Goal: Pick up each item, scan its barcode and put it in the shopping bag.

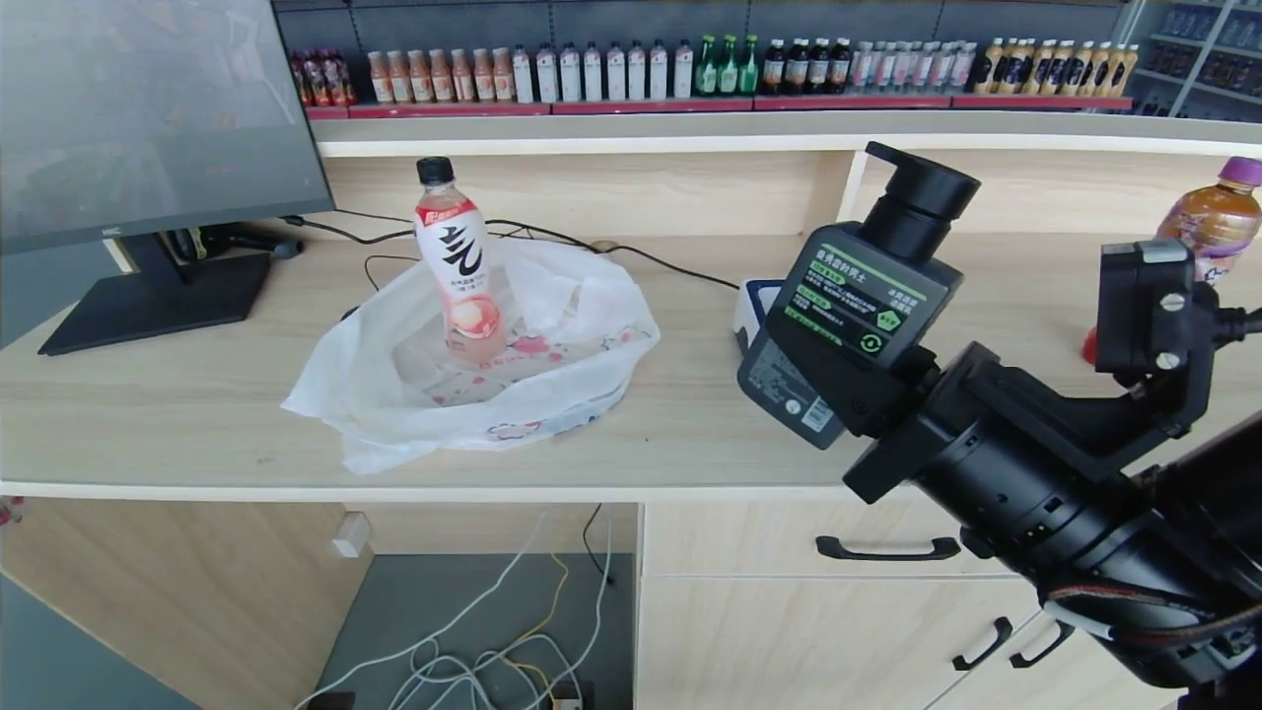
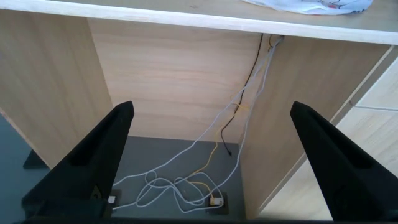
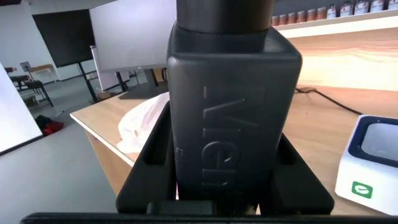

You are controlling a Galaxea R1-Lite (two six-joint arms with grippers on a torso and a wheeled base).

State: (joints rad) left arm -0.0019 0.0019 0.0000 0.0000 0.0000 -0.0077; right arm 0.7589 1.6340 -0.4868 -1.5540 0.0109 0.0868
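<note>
Bench (image 1: 148,414) carries white shopping bag (image 1: 582,325), lying open. Dark pump bottle (image 1: 848,316) tilted above bench – right fingers (image 3: 149,168) clenched on it. Pink drink bottle (image 1: 461,266) upright inside bag. Small scanner (image 1: 751,301) just behind dark bottle. Left fingers (image 2: 99,155) released, spread wide – below bench edge.

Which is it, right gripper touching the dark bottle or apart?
Touching. Right wrist view: the right gripper clamps both sides of the dark bottle.

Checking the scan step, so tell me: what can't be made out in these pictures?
Scanner: head view, mostly hidden behind the dark bottle.
Brown bottle: head view, base hidden by the right arm.
Shopping bag: left wrist view, cut off by the top edge.
Shelf bottles: head view, too small to identify.
</note>
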